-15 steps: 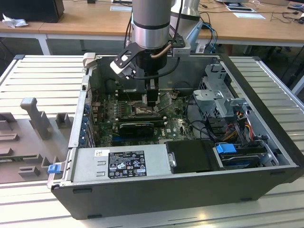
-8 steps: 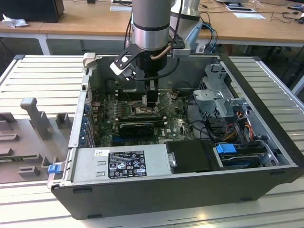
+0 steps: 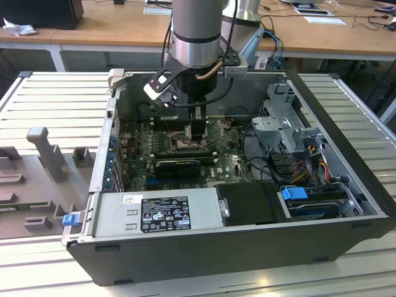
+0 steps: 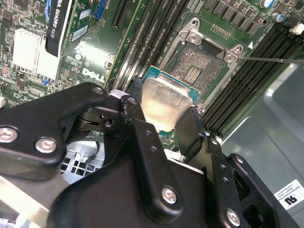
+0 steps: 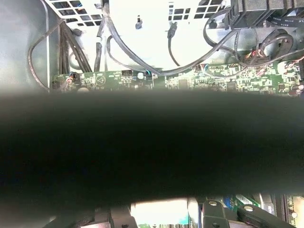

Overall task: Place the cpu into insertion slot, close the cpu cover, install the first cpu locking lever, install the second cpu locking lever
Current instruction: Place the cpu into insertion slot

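The end effector [image 4: 164, 108] is clamped on the cpu [image 4: 160, 95], its black fingers [image 4: 142, 137] pressing the chip's opposite edges. Just beyond the fingertips lies the insertion slot [image 4: 195, 71], open with its dark centre bare; the chip's far corner overlaps its near rim, though I cannot tell whether they touch. Long black memory slots [image 4: 256, 66] flank the socket, all inside the open computer case [image 3: 216, 253] on the ribbed desk [image 3: 55, 99].

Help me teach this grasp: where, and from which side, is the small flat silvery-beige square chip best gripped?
Probably by two opposite edges, from above. The small flat silvery-beige square chip is thin, so only its edges suit a pinch, and its underside must stay free to seat in the square silver-rimmed socket. The black gripper holds it that way.
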`<action>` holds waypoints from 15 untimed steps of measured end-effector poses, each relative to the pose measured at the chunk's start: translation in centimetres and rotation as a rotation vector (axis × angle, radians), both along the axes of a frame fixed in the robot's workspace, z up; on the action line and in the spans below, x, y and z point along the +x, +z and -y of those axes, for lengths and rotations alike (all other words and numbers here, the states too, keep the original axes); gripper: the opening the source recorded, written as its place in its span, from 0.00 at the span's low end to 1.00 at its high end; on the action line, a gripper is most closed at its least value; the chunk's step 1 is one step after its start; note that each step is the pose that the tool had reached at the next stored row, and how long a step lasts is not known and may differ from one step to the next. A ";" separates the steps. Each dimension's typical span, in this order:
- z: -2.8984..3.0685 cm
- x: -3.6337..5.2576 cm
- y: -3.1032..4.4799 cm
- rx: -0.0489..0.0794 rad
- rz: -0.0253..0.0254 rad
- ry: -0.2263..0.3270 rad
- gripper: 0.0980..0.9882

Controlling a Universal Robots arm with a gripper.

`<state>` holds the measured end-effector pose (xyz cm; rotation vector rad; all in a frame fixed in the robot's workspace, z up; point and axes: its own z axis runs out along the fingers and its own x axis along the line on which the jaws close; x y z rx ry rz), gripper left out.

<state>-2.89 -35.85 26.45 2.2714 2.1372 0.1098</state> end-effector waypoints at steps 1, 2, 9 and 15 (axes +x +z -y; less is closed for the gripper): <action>-0.01 0.00 -0.12 0.000 0.0000 0.000 0.48; -0.03 -0.01 -0.18 0.001 -0.0001 0.000 0.48; -0.28 -0.55 -0.71 0.013 -0.0001 0.000 0.48; -0.54 -0.64 -1.54 0.022 -0.0003 0.000 0.48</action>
